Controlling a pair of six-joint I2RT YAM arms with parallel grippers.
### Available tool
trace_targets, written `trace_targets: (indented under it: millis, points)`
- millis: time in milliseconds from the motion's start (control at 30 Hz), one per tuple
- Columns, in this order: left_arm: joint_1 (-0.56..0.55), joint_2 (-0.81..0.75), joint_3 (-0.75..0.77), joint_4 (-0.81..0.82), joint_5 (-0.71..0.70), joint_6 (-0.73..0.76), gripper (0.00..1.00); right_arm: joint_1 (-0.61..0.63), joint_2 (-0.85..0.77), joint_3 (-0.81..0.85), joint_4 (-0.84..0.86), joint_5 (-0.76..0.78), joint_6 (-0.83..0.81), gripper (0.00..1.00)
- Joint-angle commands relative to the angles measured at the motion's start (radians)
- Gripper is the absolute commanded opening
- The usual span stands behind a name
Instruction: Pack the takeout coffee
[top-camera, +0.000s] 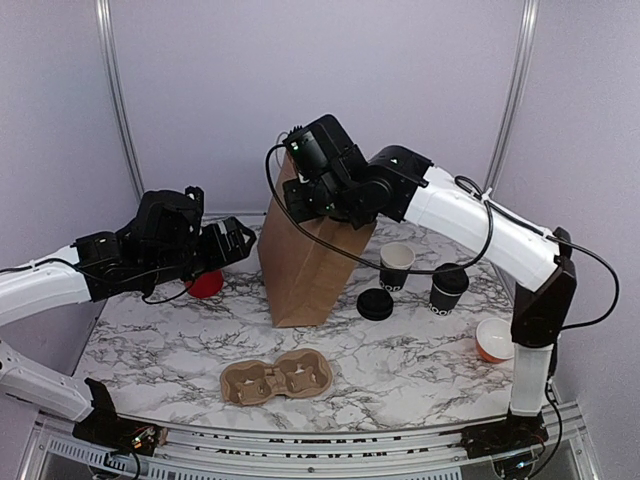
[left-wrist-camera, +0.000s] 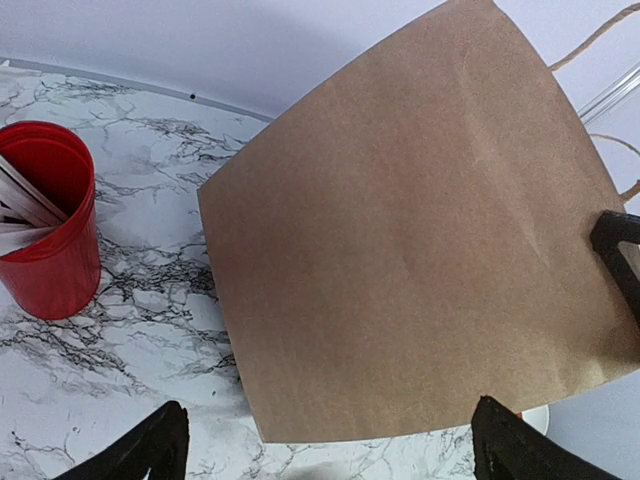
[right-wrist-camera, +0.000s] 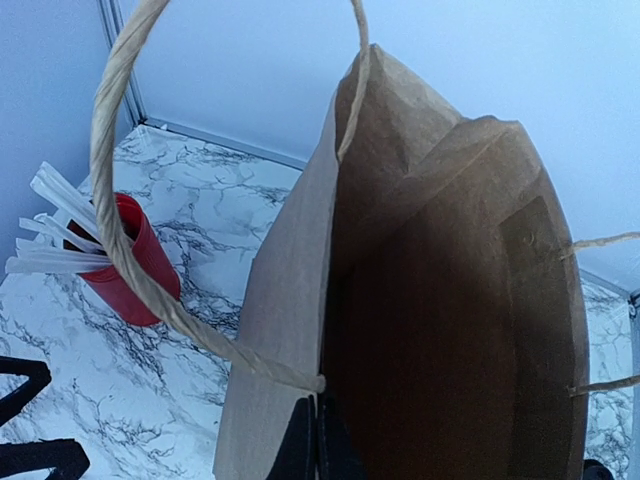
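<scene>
Top view — right of the bag (top-camera: 305, 265), the lidded cup (top-camera: 448, 289) looks light and crushable; we'd grip its mid-wall. Our right gripper (right-wrist-camera: 316, 430) pinches the bag's rim; our left gripper (top-camera: 238, 243) gapes.

A red cup (left-wrist-camera: 50, 235) holding white sticks (right-wrist-camera: 50, 263) stands upright on the marbled table (top-camera: 420, 370), far left. An orange bowl (top-camera: 494, 340) sits far right, and a cardboard cup carrier (top-camera: 276, 380) lies near the front.
</scene>
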Motion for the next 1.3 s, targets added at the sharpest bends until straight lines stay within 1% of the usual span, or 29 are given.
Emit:
trace_targets:
  millis: [0,133,200,400,600,833,1000,1267]
  points:
    - [-0.009,-0.091,-0.031,-0.079,-0.020,-0.030,0.99,0.028,0.057,0.095,-0.036,-0.017,0.082,0.00]
    - [-0.011,-0.164,-0.062,-0.121,-0.019,-0.039,0.99,0.052,0.125,0.173,-0.073,-0.015,0.116,0.00]
    - [-0.011,-0.193,-0.074,-0.143,-0.021,-0.041,0.99,0.060,0.136,0.179,-0.061,-0.026,0.132,0.03]
    - [-0.011,-0.225,-0.055,-0.223,-0.030,-0.027,0.99,0.061,0.140,0.178,-0.006,-0.034,0.131,0.15]
    - [-0.011,-0.255,-0.040,-0.259,-0.043,0.000,0.99,0.061,0.135,0.194,0.051,-0.061,0.122,0.22]
    - [-0.011,-0.270,-0.026,-0.277,-0.041,0.031,0.99,0.064,0.121,0.194,0.075,-0.092,0.127,0.32]
    - [-0.011,-0.286,-0.030,-0.276,-0.040,0.042,0.99,0.066,0.105,0.194,0.087,-0.131,0.124,0.45]
    - [-0.011,-0.300,-0.039,-0.276,-0.038,0.056,0.99,0.066,0.047,0.143,0.138,-0.192,0.109,0.73]
